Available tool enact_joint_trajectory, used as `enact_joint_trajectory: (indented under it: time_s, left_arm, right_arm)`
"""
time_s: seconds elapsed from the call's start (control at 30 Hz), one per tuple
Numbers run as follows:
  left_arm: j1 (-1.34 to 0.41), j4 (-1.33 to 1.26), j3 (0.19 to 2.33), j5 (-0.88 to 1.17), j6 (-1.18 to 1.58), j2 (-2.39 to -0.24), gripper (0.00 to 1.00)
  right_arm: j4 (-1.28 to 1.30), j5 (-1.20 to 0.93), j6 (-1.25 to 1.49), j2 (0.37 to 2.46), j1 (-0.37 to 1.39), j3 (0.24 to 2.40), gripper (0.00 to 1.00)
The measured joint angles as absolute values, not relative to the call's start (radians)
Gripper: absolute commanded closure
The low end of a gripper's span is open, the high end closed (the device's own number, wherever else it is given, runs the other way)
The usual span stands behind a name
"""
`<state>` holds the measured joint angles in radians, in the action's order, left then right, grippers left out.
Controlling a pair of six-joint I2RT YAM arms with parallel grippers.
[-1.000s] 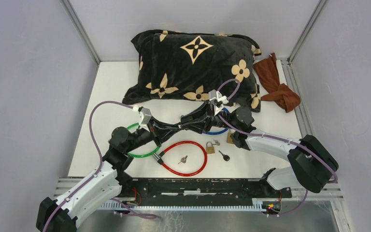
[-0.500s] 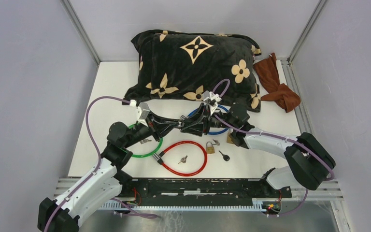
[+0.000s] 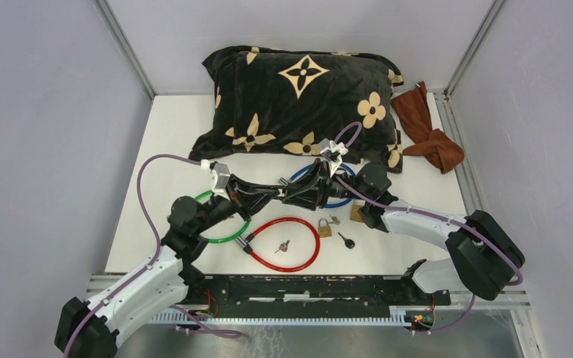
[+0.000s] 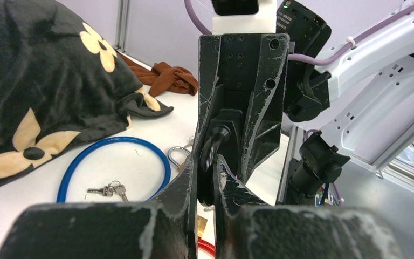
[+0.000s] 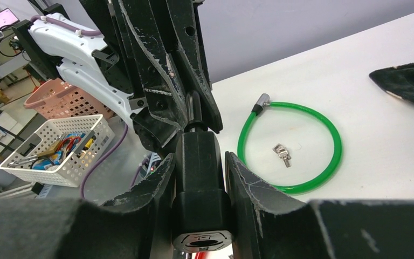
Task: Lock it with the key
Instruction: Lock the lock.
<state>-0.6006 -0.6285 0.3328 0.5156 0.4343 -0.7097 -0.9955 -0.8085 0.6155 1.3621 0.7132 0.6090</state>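
My right gripper (image 5: 199, 157) is shut on a black lock body (image 5: 198, 183), keyhole end towards its camera. My left gripper (image 4: 206, 162) is shut on the lock's black shackle and faces the right gripper head on. In the top view the two grippers meet nose to nose above the table, left gripper (image 3: 271, 192), right gripper (image 3: 294, 194). In the right wrist view the shackle comes out of the far end of the lock body. The black-headed key lies on the table.
A blue cable loop (image 3: 341, 201) with small keys (image 4: 107, 190) lies under the grippers. A green cable loop (image 3: 224, 237), a red cable lock (image 3: 298, 261), a brass padlock (image 3: 324, 228) and loose keys (image 3: 345, 239) lie nearer. A black pillow (image 3: 298, 97) and brown cloth (image 3: 429, 130) are behind.
The two joined grippers have shifted slightly, away from me and then a little back. Both keep their hold and stay nose to nose.
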Motion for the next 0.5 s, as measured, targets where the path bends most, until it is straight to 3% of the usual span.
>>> enact_joint_trajectory:
  time_s: [0.5]
  left_arm:
    - [-0.636,-0.757,0.283,0.373,0.508,-0.752,0.98]
  right_arm:
    - [-0.857,-0.801,0.579,1.361,0.699,0.696,1.0]
